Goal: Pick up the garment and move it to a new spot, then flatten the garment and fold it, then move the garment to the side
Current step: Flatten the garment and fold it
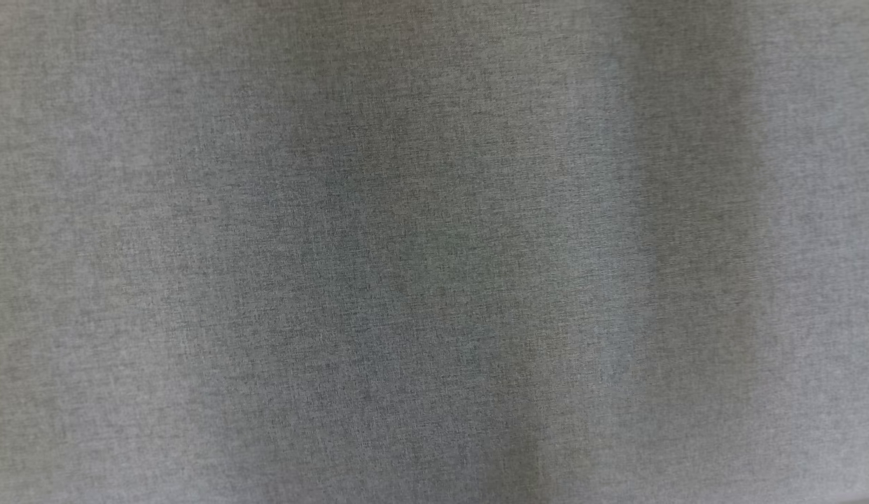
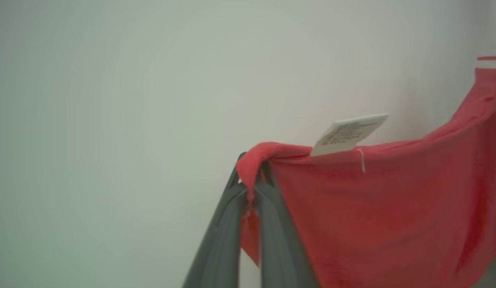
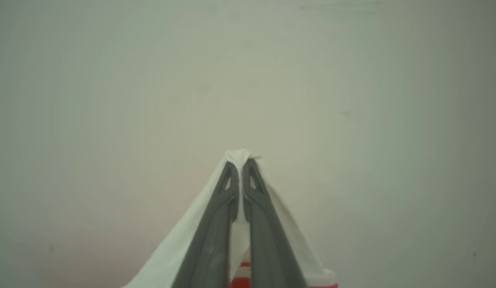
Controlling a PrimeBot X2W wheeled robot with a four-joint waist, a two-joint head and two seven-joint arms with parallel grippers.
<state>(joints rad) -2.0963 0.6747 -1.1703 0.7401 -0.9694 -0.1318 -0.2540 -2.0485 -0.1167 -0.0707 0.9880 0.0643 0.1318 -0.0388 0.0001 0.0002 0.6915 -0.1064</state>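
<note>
Left tool (image 2: 252, 176): both dark fingers rise side by side, pressed together and clamped on a bunched corner of the red garment (image 2: 371, 216); the cloth rolls over the fingertips and a short flap hangs between the fingers. This grip point lies just beside the white label (image 2: 349, 134), slightly lower than it.

Right tool (image 3: 242, 166): fingers are likewise drawn together, pinching a peak of white cloth (image 3: 180, 248); the cloth drapes off both fingers like a tent. A red stripe (image 3: 244, 265) shows in the gap between the finger shafts, cut off by the frame edge; whether this white cloth is one piece with the red garment cannot be told from the right wrist view.

Hard to make out: the head view gives a blurred grey woven surface (image 1: 434, 252) with soft darker bands; whether it is the desk cannot be told. The print on the label is unreadable. A pale loose thread (image 2: 361, 160) hangs just beside the label. The garment is cut off by the frame on the side of the label away from the left tool.

Orientation: the garment hangs in the air against a plain pale background; its long axis follows the upper hem, which runs from the left tool, under the label, and climbs away beyond it in a shallow sag; the body of the cloth hangs below that hem.
</note>
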